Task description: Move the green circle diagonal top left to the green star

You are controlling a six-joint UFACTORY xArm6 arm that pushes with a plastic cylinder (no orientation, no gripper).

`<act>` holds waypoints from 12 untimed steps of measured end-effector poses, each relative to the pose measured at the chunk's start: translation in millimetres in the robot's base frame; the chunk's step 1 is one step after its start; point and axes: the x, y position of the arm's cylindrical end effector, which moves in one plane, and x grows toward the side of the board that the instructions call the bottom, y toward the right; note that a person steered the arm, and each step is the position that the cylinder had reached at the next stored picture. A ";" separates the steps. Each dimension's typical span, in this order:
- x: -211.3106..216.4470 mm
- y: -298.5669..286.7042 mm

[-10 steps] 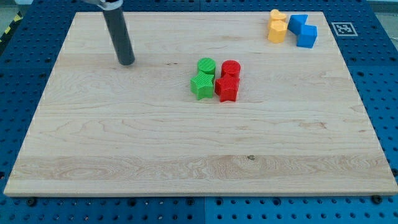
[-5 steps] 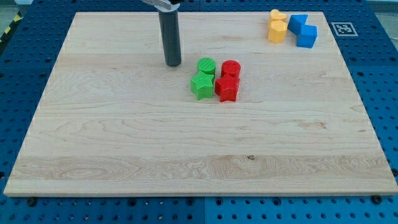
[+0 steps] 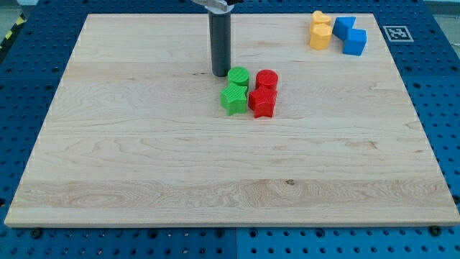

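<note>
Green circle [image 3: 238,76] sat touching the green star's [image 3: 233,98] top edge, red blocks [image 3: 264,93] alongside. No claw here; my tip [image 3: 221,73] stood just left of the circle. Approach step; next I'd need a rightward nudge from its left.

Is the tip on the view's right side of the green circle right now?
No, my tip sits just to the view's upper left of the green circle, close beside it.

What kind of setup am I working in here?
Most likely a robotics lab bench: a wooden board rests on a blue perforated table, with a printed fiducial marker at the view's top right. My tip sits just left of the green circle.
</note>
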 end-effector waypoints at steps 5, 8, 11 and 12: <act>6.3 65.4; 27.1 67.2; 31.7 61.0; 21.3 41.3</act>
